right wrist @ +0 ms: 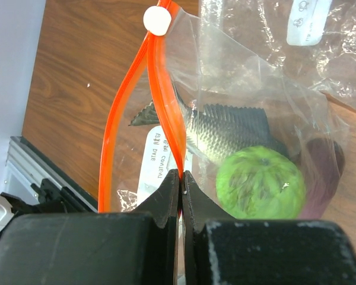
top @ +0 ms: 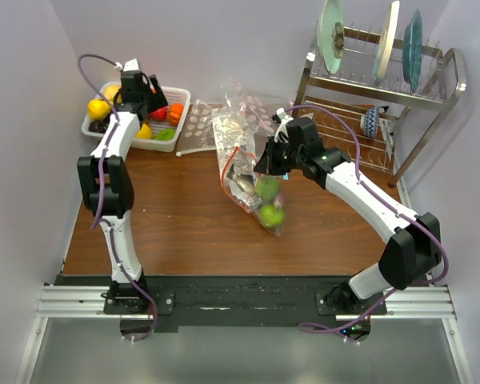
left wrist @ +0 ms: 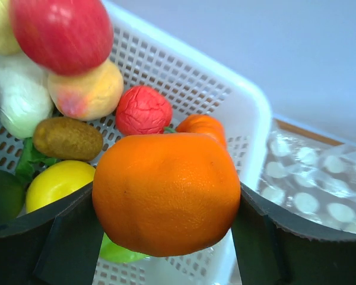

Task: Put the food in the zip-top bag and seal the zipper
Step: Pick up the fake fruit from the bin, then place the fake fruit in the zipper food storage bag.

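Zip-top bag (top: pixel 248 172) lies on the desk (top: pixel 168 224) right of the basket (top: pixel 180 96), mouth agape, zipper (right wrist: pixel 168 113) pinched in my right tool (right wrist: pixel 181 178). My left tool (left wrist: pixel 166 243), above the basket, clamps 1 orange (left wrist: pixel 166 193): loading step; next, carry it into that mouth.

Print on the white label (right wrist: pixel 156 161) inside the zip-top bag (right wrist: pixel 243 83), illegible

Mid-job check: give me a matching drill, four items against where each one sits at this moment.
Items:
1. orange
2. zipper
3. green fruit
4. red bumpy fruit

Places:
A. inside the zip-top bag
B. lying in the white basket
C. clamped in the left pincer
D. pinched by the right pincer

Pairs: 1-C, 2-D, 3-A, 4-B
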